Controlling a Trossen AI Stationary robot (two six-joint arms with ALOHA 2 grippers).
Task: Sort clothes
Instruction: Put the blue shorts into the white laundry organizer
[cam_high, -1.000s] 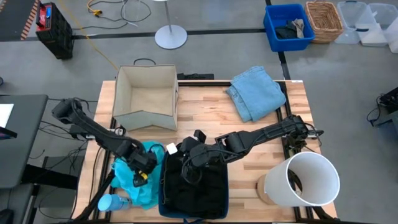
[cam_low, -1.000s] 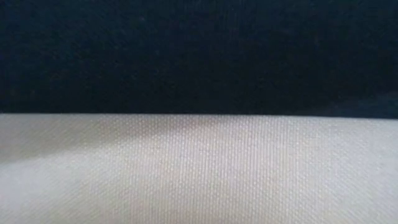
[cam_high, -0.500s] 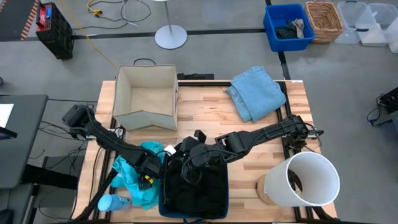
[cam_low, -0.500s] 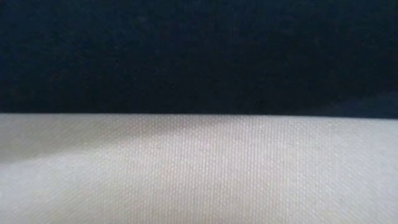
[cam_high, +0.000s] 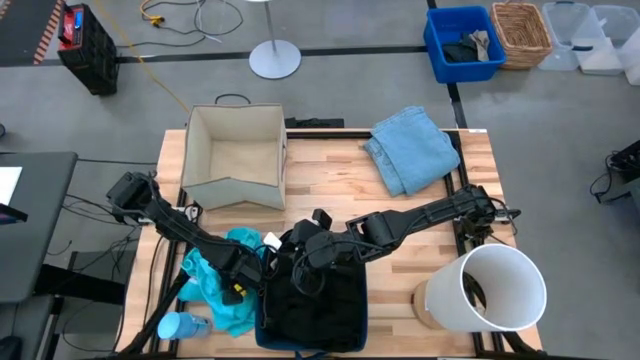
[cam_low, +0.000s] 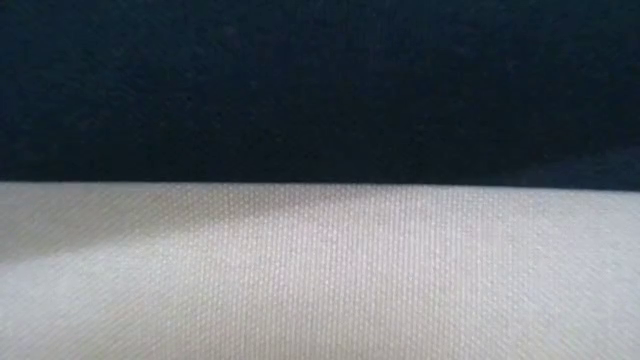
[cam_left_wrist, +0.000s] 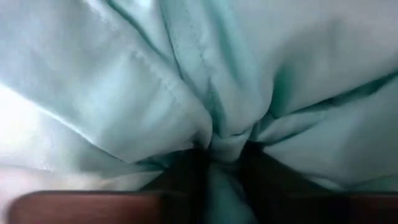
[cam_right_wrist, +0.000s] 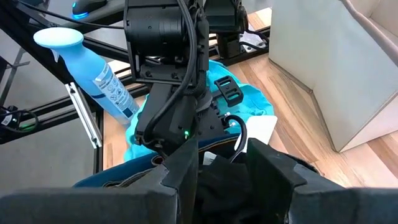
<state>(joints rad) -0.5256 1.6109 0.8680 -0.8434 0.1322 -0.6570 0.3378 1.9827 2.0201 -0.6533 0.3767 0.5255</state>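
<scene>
The bright teal garment (cam_high: 215, 290) lies bunched at the table's near left, beside a dark blue bin (cam_high: 345, 325). My left gripper (cam_high: 243, 272) is shut on it. It also shows in the right wrist view (cam_right_wrist: 180, 121). The black garment (cam_high: 310, 300) lies in that bin, and my right gripper (cam_high: 303, 255) is above the bin's far rim, part open and empty. The light blue denim garment (cam_high: 412, 148) lies folded flat on the table's far right. The dark charcoal denim cannot be made out for sure. My left gripper pinches a bunched fold of the teal garment (cam_left_wrist: 225, 140) between its two fingers (cam_left_wrist: 186, 174), several layers gathered together. The fingers come slanting down from the table's left. The rest of the garment lies slack on the table. My right gripper has nothing between its two fingers (cam_right_wrist: 185, 177), above the garment's far edge by the bin's rim. The fingers come slanting down from the table's right. The garment lies in the bin.
A beige fabric box (cam_high: 235, 155) stands open at the far left. A white round bin (cam_high: 487, 290) lies at the near right with something dark inside. A blue spray bottle (cam_high: 180, 325) lies at the near left corner. Cloth fills the low view (cam_low: 320, 270).
My left gripper has gone down and closed on the teal garment.
</scene>
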